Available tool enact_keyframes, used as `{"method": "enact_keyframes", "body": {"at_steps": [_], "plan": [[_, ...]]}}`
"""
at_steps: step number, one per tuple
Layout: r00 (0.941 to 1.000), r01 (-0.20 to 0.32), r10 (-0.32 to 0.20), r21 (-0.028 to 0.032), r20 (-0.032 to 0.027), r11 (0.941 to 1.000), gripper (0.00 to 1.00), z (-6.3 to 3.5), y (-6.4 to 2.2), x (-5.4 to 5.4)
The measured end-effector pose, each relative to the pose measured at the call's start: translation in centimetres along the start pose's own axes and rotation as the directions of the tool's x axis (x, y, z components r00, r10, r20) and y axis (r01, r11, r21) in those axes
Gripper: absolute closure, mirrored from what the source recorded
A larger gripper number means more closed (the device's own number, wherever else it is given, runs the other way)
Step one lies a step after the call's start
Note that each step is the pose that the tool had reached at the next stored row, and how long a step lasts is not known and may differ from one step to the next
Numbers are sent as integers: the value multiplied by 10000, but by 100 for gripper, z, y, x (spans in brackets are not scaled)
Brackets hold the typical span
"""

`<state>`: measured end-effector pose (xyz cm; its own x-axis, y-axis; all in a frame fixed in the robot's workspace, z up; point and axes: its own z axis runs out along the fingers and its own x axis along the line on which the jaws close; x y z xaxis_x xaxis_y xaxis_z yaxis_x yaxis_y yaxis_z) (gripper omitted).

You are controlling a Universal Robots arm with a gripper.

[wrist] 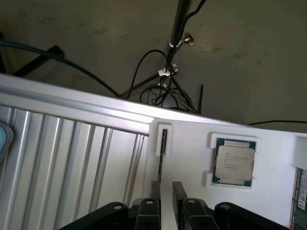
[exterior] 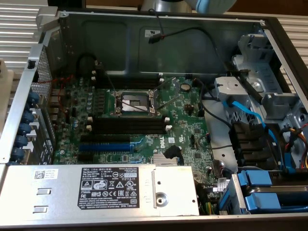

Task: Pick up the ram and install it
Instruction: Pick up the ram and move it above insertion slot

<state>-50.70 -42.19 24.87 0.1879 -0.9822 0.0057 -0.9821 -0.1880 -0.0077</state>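
Observation:
The ram point(wrist: 162, 152) shows as a thin dark stick standing on edge in a white holder point(wrist: 192, 158). It runs down toward my gripper point(wrist: 167, 192). The two dark fingers point(wrist: 179, 194) stand apart, white holder surface shows between them, and the stick's near end lies close beside one finger. Nothing is gripped. In the exterior view the open computer case holds the green motherboard point(exterior: 183, 125), with long black memory slots point(exterior: 127, 124) beside the CPU socket point(exterior: 134, 102).
A processor chip point(wrist: 233, 162) sits in a square recess of the white holder, and a green board strip point(wrist: 300, 194) lies at its edge. Ribbed metal point(wrist: 72, 163) borders the holder. In the case are a blue slot point(exterior: 103, 144), a labelled metal cover point(exterior: 96, 190), blue cables point(exterior: 250, 113) and drive bays.

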Motion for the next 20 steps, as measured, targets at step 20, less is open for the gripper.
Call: {"method": "enact_keyframes", "body": {"at_steps": [20], "plan": [[10000, 2, -2, 11, 60, 10000, 67, 37, -39, 19]]}}
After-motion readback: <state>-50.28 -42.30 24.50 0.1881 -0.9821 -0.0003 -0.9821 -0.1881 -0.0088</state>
